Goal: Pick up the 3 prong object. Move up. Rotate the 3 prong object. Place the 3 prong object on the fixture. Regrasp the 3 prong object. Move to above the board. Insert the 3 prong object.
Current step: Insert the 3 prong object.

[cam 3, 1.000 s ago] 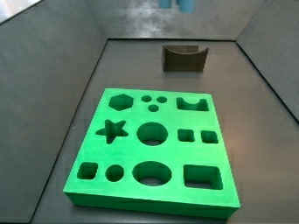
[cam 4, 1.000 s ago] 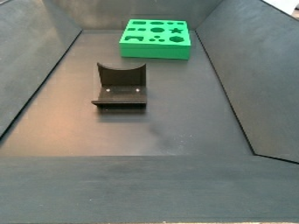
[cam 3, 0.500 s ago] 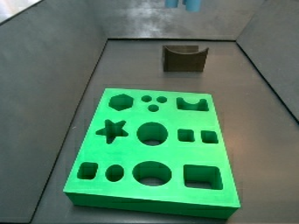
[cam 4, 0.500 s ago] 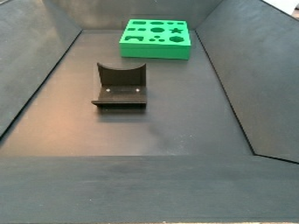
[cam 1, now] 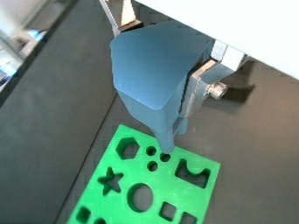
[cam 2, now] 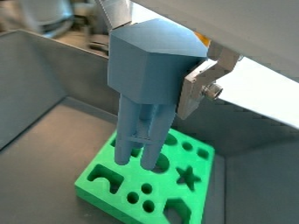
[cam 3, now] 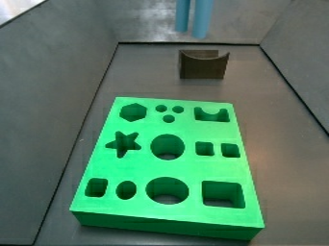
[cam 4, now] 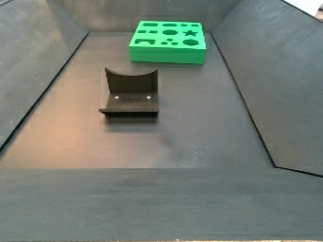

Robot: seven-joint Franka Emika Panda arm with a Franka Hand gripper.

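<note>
My gripper (cam 1: 159, 63) is shut on the 3 prong object (cam 1: 149, 83), a blue-grey piece that hangs upright with its prongs pointing down. In both wrist views it fills the space between the silver fingers (cam 2: 200, 83). The prongs (cam 2: 140, 131) hang above the bright green board (cam 2: 165, 184), near its three small holes (cam 1: 152, 157). In a side view only the object's lower end (cam 3: 197, 13) shows at the top edge, high above the fixture (cam 3: 202, 63) and the board (cam 3: 193, 169). The gripper itself is out of both side views.
Sloping grey walls (cam 3: 52, 58) close in the dark floor on both sides. The fixture (cam 4: 130, 95) stands on the floor between the board (cam 4: 171, 59) and the near edge.
The blue object has come down further into the side view from the top edge. The board and fixture have not moved.
</note>
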